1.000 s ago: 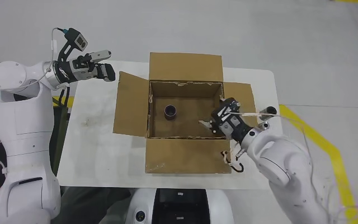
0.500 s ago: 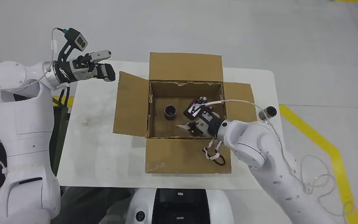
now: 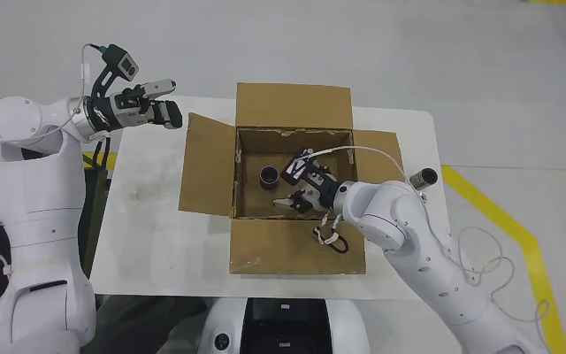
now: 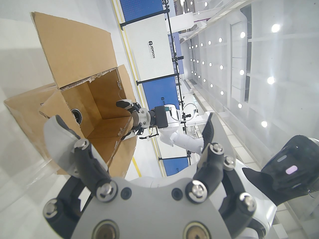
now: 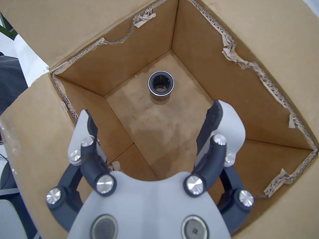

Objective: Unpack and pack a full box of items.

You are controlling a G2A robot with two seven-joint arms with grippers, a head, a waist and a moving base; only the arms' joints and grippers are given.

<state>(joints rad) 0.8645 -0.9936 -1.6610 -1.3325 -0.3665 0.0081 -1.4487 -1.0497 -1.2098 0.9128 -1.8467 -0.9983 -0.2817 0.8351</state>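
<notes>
The right tool [image 3: 290, 184] hangs inside the open top of the cardboard box [image 3: 296, 246]. Its two fingers are spread wide apart with nothing between them. From its own wrist view, the right tool [image 5: 150, 115] points down into the box [image 5: 139, 50], and the brown floor shows between the pale fingers [image 5: 230, 123].

Ahead of the fingertips, and not touching them, is a short black cylinder [image 5: 160, 87]. It stands upright on the box floor with its hollow end facing up and a pale ring around its rim. From above, the cylinder [image 3: 269, 178] sits toward the box wall on the robot's left, with the tool near it on the other side. A thin white cable [image 3: 371, 159] loops from the right wrist over the box's right flap.

The left tool [image 3: 172, 100] is held up over the far left corner of the bench [image 3: 146, 221], well apart from the box. Its fingers are also spread and hold nothing. In the left wrist view, the left tool [image 4: 130, 125] faces the box [image 4: 74, 48] side-on. The cylinder [image 4: 75, 113] can be seen low inside, and the right tool [image 4: 124, 120] shows farther off.

The box stands in the middle of the white bench with all four flaps folded outward. The corrugated edges along its rim are torn and ragged.
</notes>
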